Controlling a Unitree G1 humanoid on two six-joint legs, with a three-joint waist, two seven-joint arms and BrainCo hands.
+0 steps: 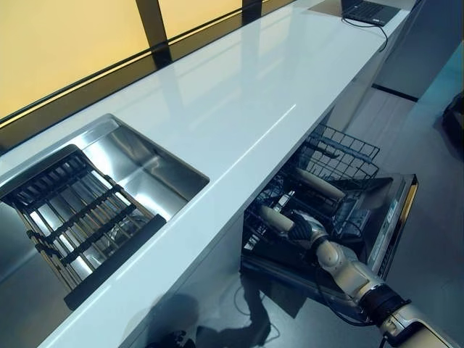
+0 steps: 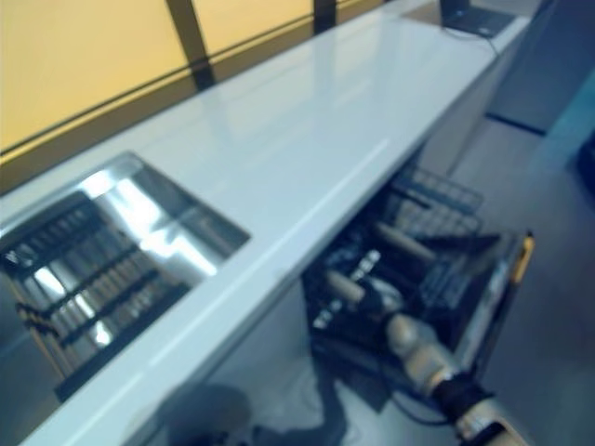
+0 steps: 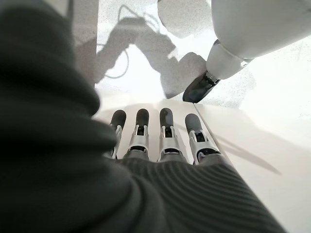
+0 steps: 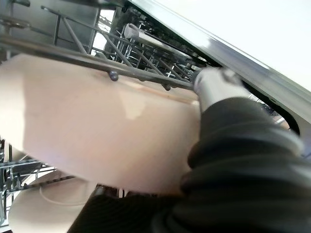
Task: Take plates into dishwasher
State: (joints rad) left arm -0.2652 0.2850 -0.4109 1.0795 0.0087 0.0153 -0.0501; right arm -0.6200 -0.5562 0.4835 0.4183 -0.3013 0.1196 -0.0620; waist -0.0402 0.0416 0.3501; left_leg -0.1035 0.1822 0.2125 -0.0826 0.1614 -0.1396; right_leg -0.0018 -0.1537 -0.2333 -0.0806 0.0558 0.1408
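Now, plate: pale, held at the dishwasher rack, against its wires.
Right hand: clamped on plate.
Left hand: fingers straight, nothing held.
Desk: white, above rack.
Sink: well apart.

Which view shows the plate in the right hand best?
Right wrist view: the plate fills it, against the rack. The eye views show only its edge beside the right hand. Left wrist view shows none.
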